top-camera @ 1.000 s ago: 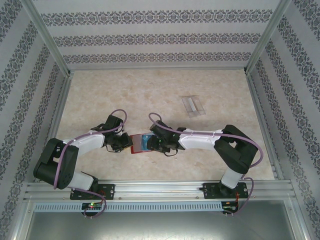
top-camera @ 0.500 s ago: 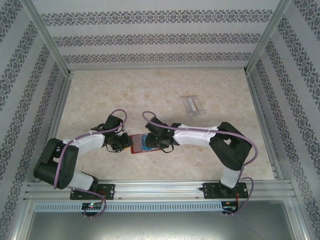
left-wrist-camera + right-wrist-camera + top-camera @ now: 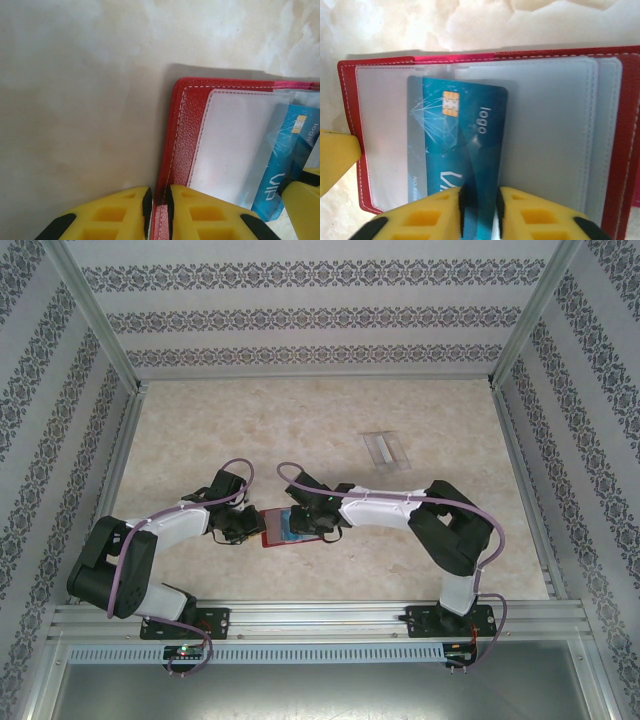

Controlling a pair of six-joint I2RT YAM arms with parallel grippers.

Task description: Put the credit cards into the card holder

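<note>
Your left pincer stayed clamped on the edge of the red wallet, which lay between its tips. Your right pincer slid left over the wallet and tightened on the blue card. The card reached ahead of its tips, partly under a clear pocket, so I judged the insertion well underway.

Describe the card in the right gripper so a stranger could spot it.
Front and centre on the table lies the open red card holder. The card at its clear pockets is blue with a gold chip, unlike the pale see-through cards farther back.
</note>
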